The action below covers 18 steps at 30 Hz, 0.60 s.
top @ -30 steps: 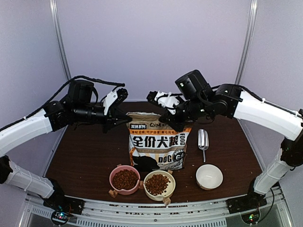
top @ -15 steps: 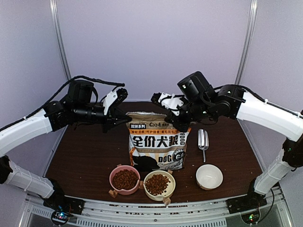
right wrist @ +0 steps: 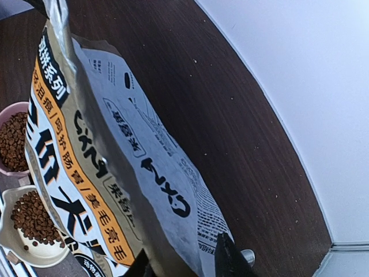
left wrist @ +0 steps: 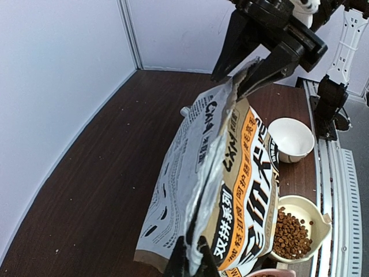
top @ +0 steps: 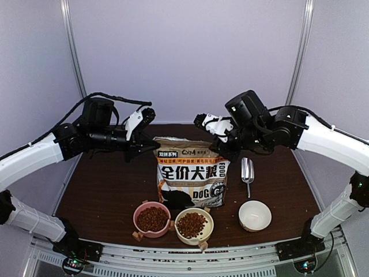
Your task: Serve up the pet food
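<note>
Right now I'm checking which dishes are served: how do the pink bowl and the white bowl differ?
The pink bowl holds pet food; the white bowl is empty. The pink bowl sits by the bag's left corner; the white bowl right of it, near the scoop. Both stand upright on the table.

Pet food (top: 152, 219) in pink bowl (top: 135, 218) and cream bowl (top: 210, 223)

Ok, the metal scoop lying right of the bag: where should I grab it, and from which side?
Take the scoop by its narrow handle, the end pointing at the white bowl. It lies flat, so come straight down with the right gripper, jaws across the handle; the wide end looks too broad to pinch.
</note>
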Each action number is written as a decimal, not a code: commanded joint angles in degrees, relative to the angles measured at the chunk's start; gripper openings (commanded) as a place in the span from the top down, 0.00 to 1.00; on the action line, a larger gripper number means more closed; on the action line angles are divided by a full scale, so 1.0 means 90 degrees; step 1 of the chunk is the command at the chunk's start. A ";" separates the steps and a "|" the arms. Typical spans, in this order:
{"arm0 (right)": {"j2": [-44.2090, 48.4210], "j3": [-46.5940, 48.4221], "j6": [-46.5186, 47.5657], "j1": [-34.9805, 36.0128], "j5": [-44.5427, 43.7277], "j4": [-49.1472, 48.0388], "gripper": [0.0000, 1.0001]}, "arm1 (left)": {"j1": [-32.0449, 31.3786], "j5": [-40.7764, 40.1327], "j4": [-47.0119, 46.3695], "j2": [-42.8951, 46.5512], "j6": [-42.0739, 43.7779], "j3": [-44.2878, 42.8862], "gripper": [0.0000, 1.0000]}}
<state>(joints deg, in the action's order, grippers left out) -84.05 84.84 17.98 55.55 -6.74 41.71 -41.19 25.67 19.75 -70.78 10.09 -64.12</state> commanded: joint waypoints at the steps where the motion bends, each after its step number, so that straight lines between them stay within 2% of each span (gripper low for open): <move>1: 0.0275 -0.0234 0.0015 -0.0175 -0.0851 0.0436 0.67 | 0.0064 0.0009 0.0014 0.0228 0.0031 0.0054 1.00; 5: 0.0377 -0.0293 0.0034 -0.0174 -0.0865 0.0444 0.62 | 0.0060 0.0007 0.0010 0.0210 0.0023 0.0050 1.00; 10: 0.0458 -0.0355 0.0037 -0.0176 -0.0889 0.0511 0.62 | 0.0074 -0.0025 0.0008 0.0233 0.0023 0.0052 1.00; 16: 0.0581 -0.0386 0.0025 -0.0171 -0.0877 0.0514 0.79 | 0.0074 -0.0050 0.0013 0.0256 0.0022 0.0063 1.00; 18: 0.0633 -0.0383 0.0039 -0.0175 -0.0846 0.0521 0.89 | 0.0064 -0.0053 0.0018 0.0257 0.0022 0.0064 1.00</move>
<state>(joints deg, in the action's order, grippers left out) -80.49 82.08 18.24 55.13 -10.28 44.31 -41.19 25.39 19.79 -70.72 10.09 -64.05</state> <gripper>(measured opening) 0.204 0.017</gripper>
